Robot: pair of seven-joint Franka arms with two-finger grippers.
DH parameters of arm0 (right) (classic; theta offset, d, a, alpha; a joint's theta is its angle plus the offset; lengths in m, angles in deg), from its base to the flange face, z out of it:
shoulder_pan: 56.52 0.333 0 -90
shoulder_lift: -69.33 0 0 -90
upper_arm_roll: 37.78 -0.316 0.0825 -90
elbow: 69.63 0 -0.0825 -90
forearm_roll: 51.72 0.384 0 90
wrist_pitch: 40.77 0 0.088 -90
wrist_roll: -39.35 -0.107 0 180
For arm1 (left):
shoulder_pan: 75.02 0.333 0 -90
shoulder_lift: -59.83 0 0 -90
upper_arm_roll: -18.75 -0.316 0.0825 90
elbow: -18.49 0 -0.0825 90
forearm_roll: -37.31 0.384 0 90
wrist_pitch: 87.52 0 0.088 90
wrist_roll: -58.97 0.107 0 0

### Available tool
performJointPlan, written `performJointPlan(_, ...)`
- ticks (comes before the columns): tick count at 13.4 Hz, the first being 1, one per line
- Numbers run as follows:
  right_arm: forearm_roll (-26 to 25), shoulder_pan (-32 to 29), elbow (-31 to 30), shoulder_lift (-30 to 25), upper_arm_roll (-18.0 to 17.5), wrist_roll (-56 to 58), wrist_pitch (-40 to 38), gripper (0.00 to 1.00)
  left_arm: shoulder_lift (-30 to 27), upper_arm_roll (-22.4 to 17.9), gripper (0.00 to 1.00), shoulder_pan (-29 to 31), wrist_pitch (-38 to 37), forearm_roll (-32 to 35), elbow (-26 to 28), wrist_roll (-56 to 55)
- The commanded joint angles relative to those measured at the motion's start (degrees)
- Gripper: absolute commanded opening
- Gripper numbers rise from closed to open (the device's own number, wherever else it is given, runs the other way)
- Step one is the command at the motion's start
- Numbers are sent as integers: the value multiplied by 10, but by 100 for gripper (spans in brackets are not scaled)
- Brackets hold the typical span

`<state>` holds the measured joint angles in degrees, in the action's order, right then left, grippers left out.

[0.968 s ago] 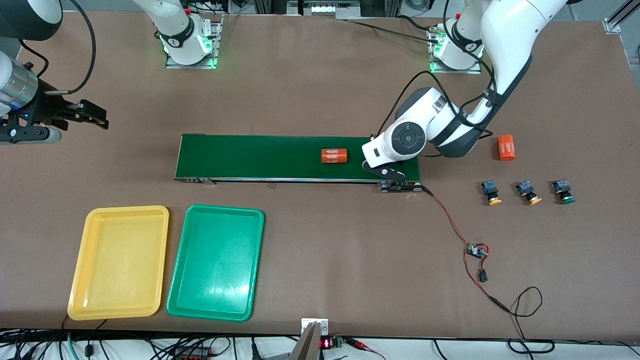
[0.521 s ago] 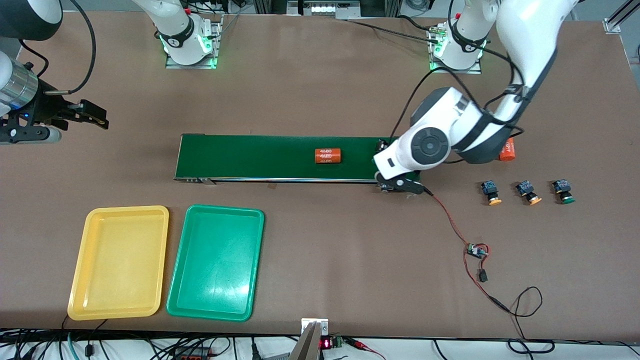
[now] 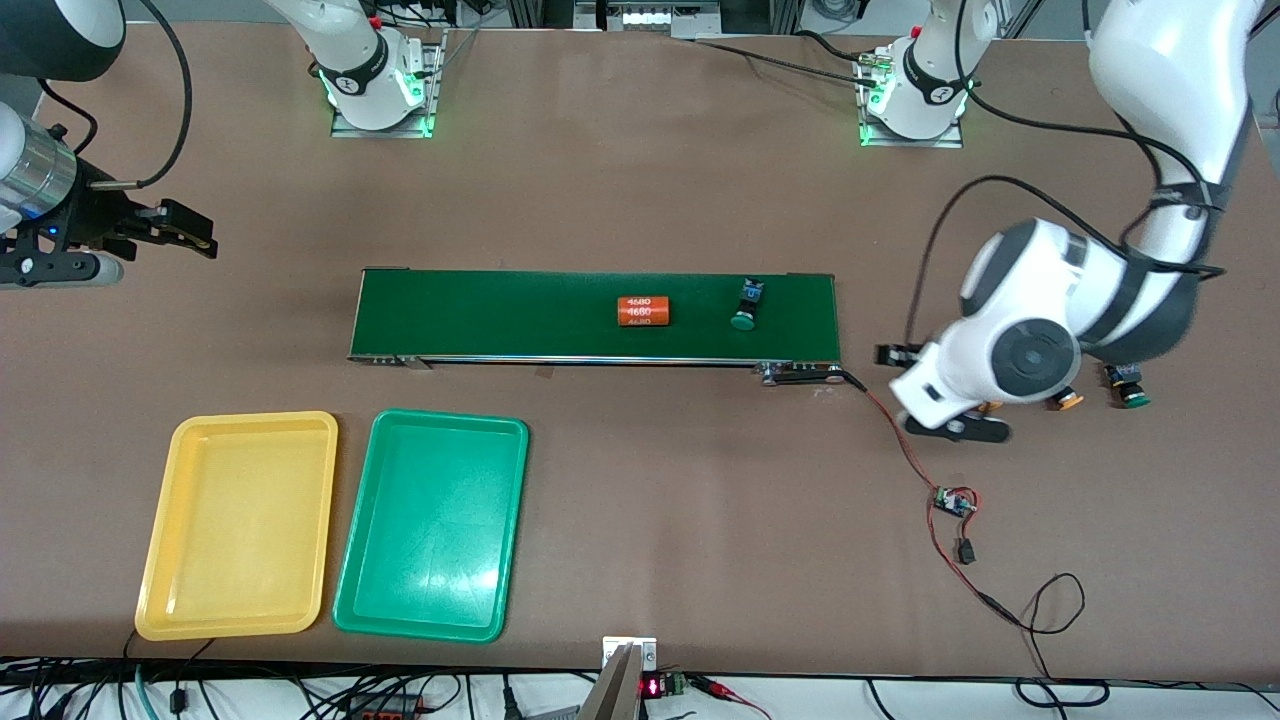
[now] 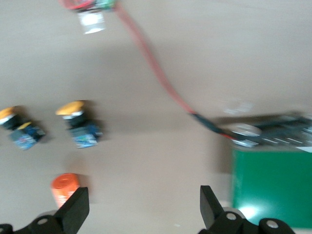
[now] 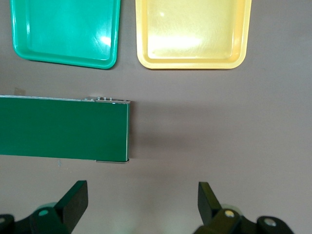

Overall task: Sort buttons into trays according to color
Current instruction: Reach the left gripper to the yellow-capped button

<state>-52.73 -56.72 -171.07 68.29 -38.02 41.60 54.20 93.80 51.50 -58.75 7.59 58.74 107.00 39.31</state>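
Brown tabletop [image 3: 640,180] fills your view, with both arm bases bolted along its top edge. You have a long dark-green conveyor belt [image 3: 500,315] lying across the middle of it. On the belt sit an orange cylinder printed "4680" [image 3: 643,312] and, beside it toward the left arm's end, a green-capped button [image 3: 747,305] lying on its side. Nearer the front camera, at the right arm's end, the yellow tray [image 3: 160,580] and the green tray [image 3: 350,590] lie side by side, just apart, and neither holds anything. Your left gripper [image 4: 144,204] hangs over the table just off the belt's end at the left arm's end, jaws spread wide and holding nothing; its wrist view shows two yellow-capped buttons, one [image 4: 80,124] close to the gripper and the other [image 4: 19,129] at the picture's edge, with a second orange cylinder [image 4: 64,187] by one finger. From the front, that arm covers most of the button row: you can make out only two yellow caps [image 3: 1068,402] and a green-capped button on the table [image 3: 1121,426] at the row's end. A red wire [image 3: 900,440] runs from the belt's end to a small circuit board [image 3: 955,502]. Your right gripper [image 5: 143,202] waits over bare table past the belt's other end, jaws fully apart and empty.
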Motion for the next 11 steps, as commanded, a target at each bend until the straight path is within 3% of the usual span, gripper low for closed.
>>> performJointPlan(1,1,0,-13,-12,0,-8,-2,100,23,-36,100,5,2,14,-5,-3)
performJointPlan(8,0,1,-36,-24,-1,-1,1,100,49,-52,100,92,139,17,97,-4)
performJointPlan(11,3,33,-118,-87,-3,-8,43,100,49,-57,97,105,212,22,147,-4)
